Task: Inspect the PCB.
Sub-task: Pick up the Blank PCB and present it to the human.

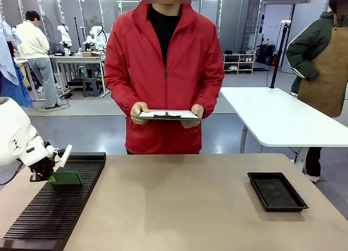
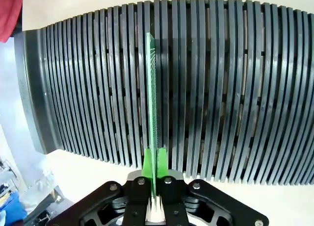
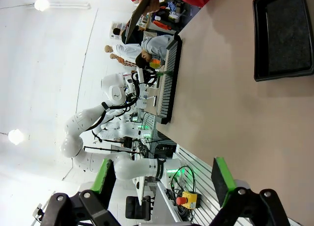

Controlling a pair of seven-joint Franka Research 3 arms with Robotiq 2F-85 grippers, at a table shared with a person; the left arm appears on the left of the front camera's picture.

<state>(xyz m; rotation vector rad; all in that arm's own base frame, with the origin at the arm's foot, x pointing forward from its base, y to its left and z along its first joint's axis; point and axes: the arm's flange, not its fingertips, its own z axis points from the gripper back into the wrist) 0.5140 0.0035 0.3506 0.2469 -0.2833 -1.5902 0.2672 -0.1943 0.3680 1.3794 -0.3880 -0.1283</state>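
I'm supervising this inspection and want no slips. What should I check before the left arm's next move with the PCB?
1. Left hand shut on the PCB: ok.
2. PCB standing parallel to the slots of the rack: ok.
3. PCB free of the slots: cannot tell.
4. Right hand open, away from the rack: ok.
5. The person has a hand free to receive the board: not ok, both hold the clipboard.
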